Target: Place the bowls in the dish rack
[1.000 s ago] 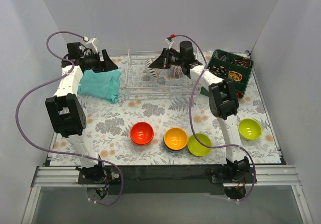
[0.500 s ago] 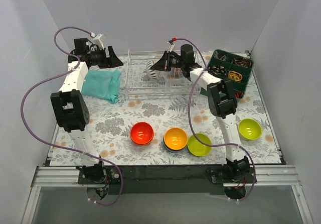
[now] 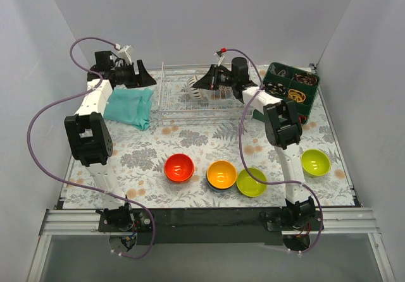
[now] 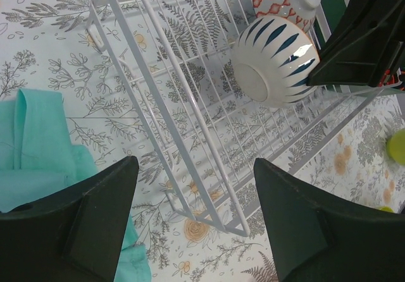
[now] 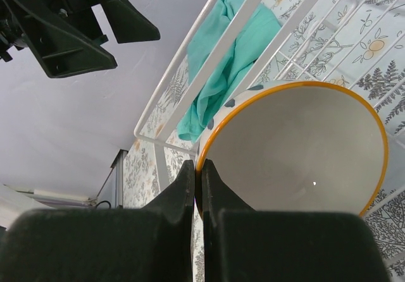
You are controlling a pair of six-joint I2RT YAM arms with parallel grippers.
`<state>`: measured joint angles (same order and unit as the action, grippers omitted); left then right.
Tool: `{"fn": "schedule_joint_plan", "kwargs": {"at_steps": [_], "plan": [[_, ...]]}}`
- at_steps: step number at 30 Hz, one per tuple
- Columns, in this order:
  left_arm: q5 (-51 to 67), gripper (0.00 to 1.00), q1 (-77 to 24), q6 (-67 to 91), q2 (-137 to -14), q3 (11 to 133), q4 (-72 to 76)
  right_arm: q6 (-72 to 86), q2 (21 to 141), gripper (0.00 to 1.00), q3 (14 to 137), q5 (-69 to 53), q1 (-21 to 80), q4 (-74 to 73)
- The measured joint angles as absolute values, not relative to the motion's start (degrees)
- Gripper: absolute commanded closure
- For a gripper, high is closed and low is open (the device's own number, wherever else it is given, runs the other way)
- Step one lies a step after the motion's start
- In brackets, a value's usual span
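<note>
Left hand (image 4: 193,168) hangs spread beside the left end of the dish rack (image 3: 174,108); right hand (image 5: 197,168) pinches the rim of the blue-patterned bowl (image 4: 272,61), tilted over the rack's middle — loading is under way; next, lower and release it — four bowls (image 3: 179,167) wait on the surface (image 3: 145,149).

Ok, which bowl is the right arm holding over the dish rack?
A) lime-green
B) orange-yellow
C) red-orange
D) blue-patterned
D: the right fingers pinch the rim of the blue-patterned bowl above the dish rack, while the red-orange bowl, orange-yellow bowl and both lime-green bowls sit on the table.
</note>
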<state>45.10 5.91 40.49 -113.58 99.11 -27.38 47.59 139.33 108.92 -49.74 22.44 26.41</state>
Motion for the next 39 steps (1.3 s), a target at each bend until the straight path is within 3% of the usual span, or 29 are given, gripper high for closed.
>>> {"fn": "schedule_joint_plan", "kwargs": {"at_steps": [13,24,29,31,37,39], "plan": [[45.41,0.26,4.91,40.88,-113.58,97.14,-26.81,45.69,146.65,0.99,120.7,-48.84,20.86,25.85],[44.93,0.26,2.48,40.71,-115.22,98.76,-26.96,44.62,147.39,0.99,121.16,-48.03,19.84,27.16],[44.69,0.26,1.98,40.73,-116.01,98.87,-26.96,43.05,147.39,0.78,120.75,-46.89,18.33,27.14],[44.69,0.25,1.89,40.73,-116.01,98.87,-26.92,42.09,147.37,0.77,120.53,-46.44,17.78,27.05],[44.56,0.25,1.76,40.77,-116.01,98.5,-26.44,39.29,147.37,0.78,119.63,-45.3,17.65,25.28],[44.6,0.25,1.74,40.93,-115.94,97.62,-25.89,38.63,147.04,0.89,118.96,-45.3,17.67,25.3]]}}
